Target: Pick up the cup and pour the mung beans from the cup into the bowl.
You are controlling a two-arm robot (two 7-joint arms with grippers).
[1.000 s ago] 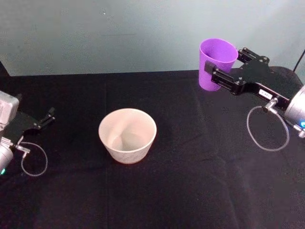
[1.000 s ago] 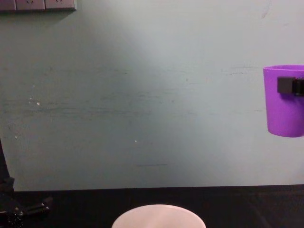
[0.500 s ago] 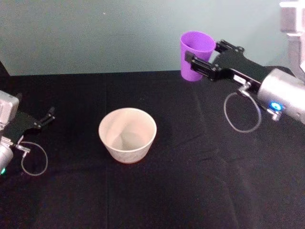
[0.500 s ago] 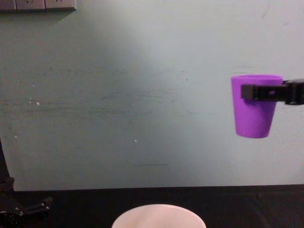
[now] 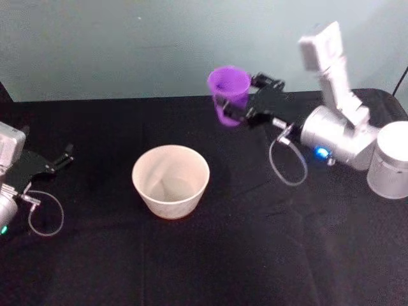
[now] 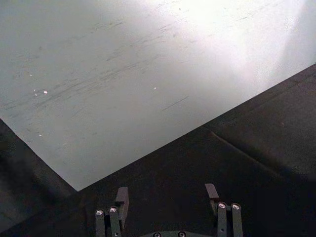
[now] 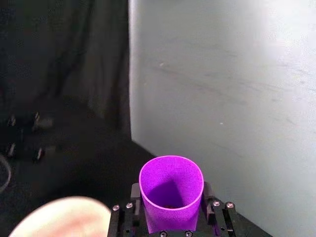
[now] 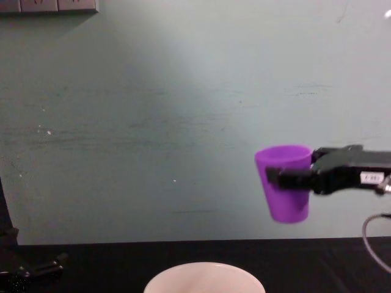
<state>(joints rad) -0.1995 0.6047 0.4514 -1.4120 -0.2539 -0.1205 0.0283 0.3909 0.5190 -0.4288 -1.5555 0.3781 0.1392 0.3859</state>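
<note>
Backing the cup [image 5: 229, 83], pale wall [image 5: 127, 44], black tablecloth [image 5: 255, 255]

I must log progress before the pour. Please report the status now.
Right gripper shut on cup, upright, in the air beyond the bowl. Left gripper open, parked at left. Nothing between cup and bowl.

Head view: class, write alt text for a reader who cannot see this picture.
The right gripper holds the purple cup upright in the air, beyond and to the right of the white bowl on the black table. The left gripper rests open at the table's left edge.
</note>
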